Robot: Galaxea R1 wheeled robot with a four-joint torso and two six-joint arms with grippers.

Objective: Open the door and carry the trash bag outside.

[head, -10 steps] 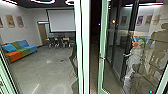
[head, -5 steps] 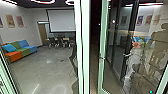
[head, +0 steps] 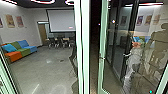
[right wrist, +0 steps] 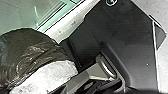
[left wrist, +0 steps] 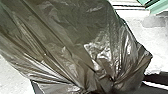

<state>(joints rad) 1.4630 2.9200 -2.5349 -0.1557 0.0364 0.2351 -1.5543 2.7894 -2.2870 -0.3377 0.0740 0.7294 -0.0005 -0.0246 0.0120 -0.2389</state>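
Right wrist view: the robot's wide dark plate (right wrist: 130,42) presents a broad, flat face with one round fitting (right wrist: 111,2) at a corner. The light-coloured jointed bar (right wrist: 82,78) extends obliquely beside the plate and terminates in a curved end section (right wrist: 106,67). The position of both components relative to the right gripper cannot be determined. Left arm: the pose and the left gripper's state cannot be determined.

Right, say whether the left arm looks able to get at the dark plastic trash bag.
Probably yes: the bag bunches up close in the left wrist view, with nothing visibly blocking it.
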